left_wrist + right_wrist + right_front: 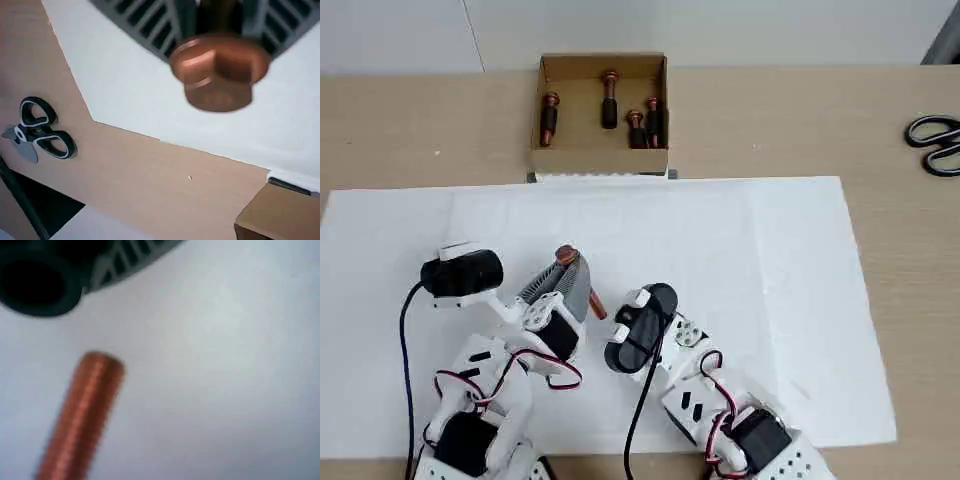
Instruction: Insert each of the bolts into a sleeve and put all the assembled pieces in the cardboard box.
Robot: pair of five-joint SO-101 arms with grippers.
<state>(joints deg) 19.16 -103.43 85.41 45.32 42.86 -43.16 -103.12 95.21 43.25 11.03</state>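
Left gripper [570, 270] is clamped on the bolt [566, 256] just under its hex head, with the threaded end sticking out free. Right gripper [70, 275] looks clenched on a black sleeve [35, 285], bore open toward the thread tip. Both parts sit well away from the cardboard box [600, 160], across the white sheet [770, 260] on the arms' side. Box holds 4 assembled pieces [609, 100].

Step in hand, my read: thread end into bore. Tip and bore are near but apart. In the right wrist view the shaft axis runs past the bore, not through it.

So fix angle first, then close the gap:
- line the shaft up with the bore
- feed slowly along that axis, no side load
- grip both firmly, since a hold near the head lets the bolt pivot if the tip catches the sleeve rim

Scissors [932, 145] lie well off to the box's side, no issue.
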